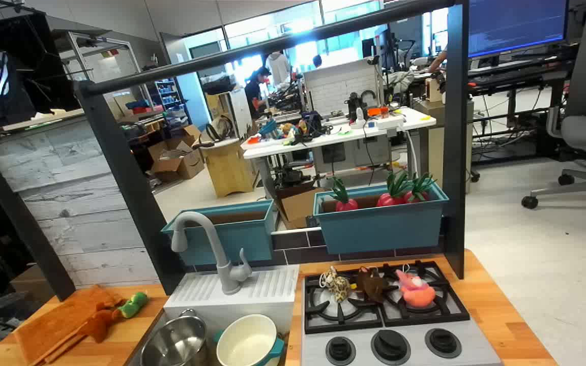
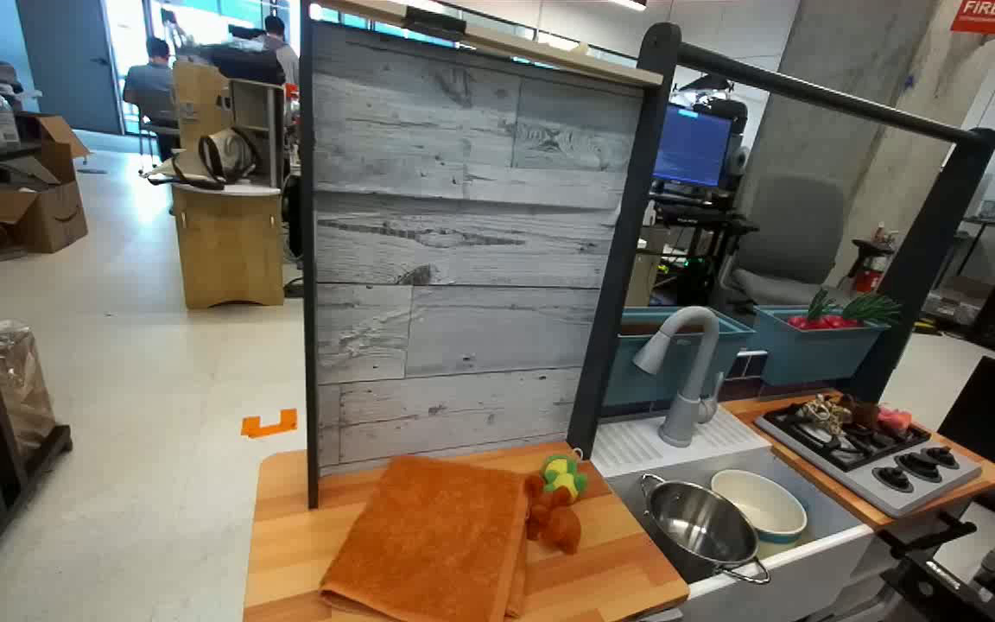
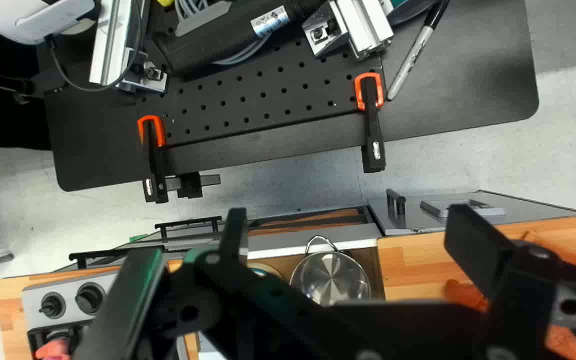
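The gripper has its two black fingers spread wide apart, up in the air. In the wrist view, the shiny steel pot shows down below, in the gap between them; I cannot tell how high above it they are. The steel pot sits in the sink, just beside a cream pot with blue-green handles. A gray faucet stands behind the two pots. On the wooden counter next to the sink lies a folded orange towel, with a brown stuffed toy and a green and yellow stuffed toy by its edge. On the other side of the sink is the toy stove, and on top of it sit a spotted stuffed toy, a dark brown stuffed toy and a pink and orange stuffed toy, all in a row. Behind the sink is a blue planter, and behind the stove is a second blue planter with three red radishes in it. The wrist view also shows a black table with two orange-tipped clamps on its edge and a marker lying on top.
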